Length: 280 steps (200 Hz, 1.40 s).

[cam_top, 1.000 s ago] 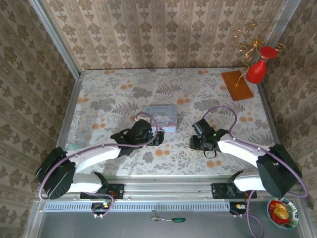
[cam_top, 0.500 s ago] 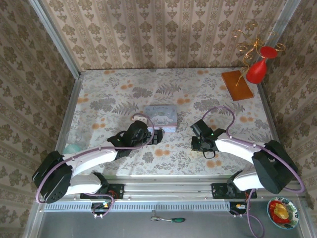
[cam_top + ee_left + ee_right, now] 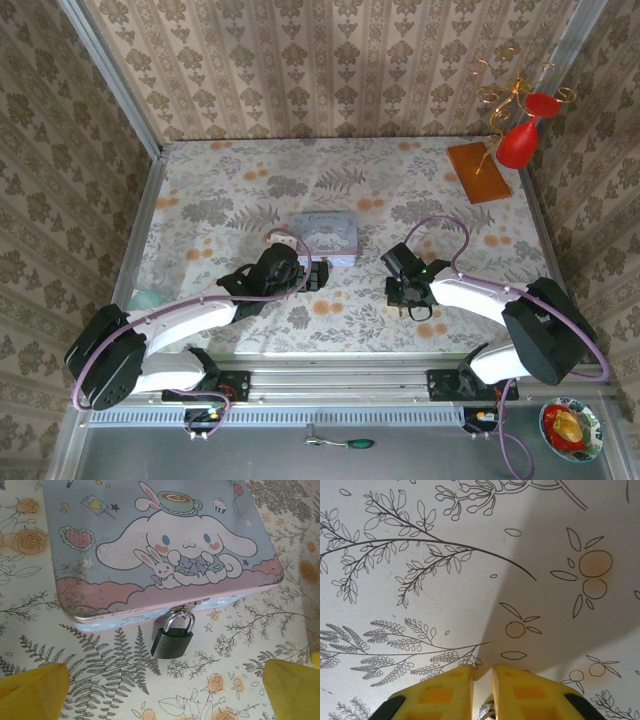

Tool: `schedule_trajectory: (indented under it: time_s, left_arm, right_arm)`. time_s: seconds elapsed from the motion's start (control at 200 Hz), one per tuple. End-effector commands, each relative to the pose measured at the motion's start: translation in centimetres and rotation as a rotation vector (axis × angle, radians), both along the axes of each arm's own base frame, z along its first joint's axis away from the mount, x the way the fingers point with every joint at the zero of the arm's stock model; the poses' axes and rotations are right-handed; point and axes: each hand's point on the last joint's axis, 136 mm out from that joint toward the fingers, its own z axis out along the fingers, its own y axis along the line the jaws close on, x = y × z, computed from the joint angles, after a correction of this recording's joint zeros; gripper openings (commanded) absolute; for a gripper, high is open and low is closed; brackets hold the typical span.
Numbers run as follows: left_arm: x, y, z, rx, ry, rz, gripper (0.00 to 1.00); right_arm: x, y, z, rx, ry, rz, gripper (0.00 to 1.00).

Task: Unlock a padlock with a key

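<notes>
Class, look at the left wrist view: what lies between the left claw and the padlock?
Bare floral tablecloth and nothing else lies between the open left claw and the padlock, as the left wrist view shows.

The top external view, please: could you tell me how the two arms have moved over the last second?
The left gripper drew back a little toward its base, then held, open in front of the padlock. The right gripper edged slightly left, closing around what looks like the key. The tin stayed where it was.
</notes>
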Motion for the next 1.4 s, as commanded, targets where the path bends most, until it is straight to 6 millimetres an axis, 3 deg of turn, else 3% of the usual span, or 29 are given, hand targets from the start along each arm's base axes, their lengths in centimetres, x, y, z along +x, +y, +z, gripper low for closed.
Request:
schedule_trajectory:
  time_s: [0.0,0.095,0.28,0.35,0.54,0.77,1.075,1.395]
  left_arm:
    - [0.4,0.2,0.3,-0.018,-0.010,0.022,1.00]
    - [0.4,0.2,0.2,-0.018,-0.010,0.021,1.00]
    - [0.3,0.2,0.2,-0.014,-0.008,0.017,1.00]
    - [0.3,0.3,0.2,-0.011,-0.008,0.018,1.00]
    - [0.4,0.4,0.2,-0.011,-0.011,0.021,1.00]
    - [0.4,0.4,0.1,-0.009,-0.005,0.015,1.00]
    - [0.3,1.0,-0.1,-0.009,-0.002,0.029,1.00]
    - [0.5,1.2,-0.1,-0.008,0.000,0.032,1.00]
  right_arm:
    - [-1.1,-0.4,-1.0,-0.032,0.051,-0.010,0.17]
    - [-1.0,-0.5,-0.4,-0.027,0.037,-0.010,0.17]
    - [-0.9,-0.5,2.1,-0.033,0.002,0.042,0.28]
    - [-1.7,-0.9,2.4,-0.054,0.036,0.067,0.32]
    - [-2.9,-1.2,2.1,-0.095,0.085,0.105,0.35]
    - [-2.7,-1.0,1.2,-0.182,0.115,0.150,0.39]
    - [-2.0,-1.1,0.6,-0.266,0.128,0.175,0.35]
    - [-1.9,-1.2,0.4,-0.279,0.132,0.176,0.20]
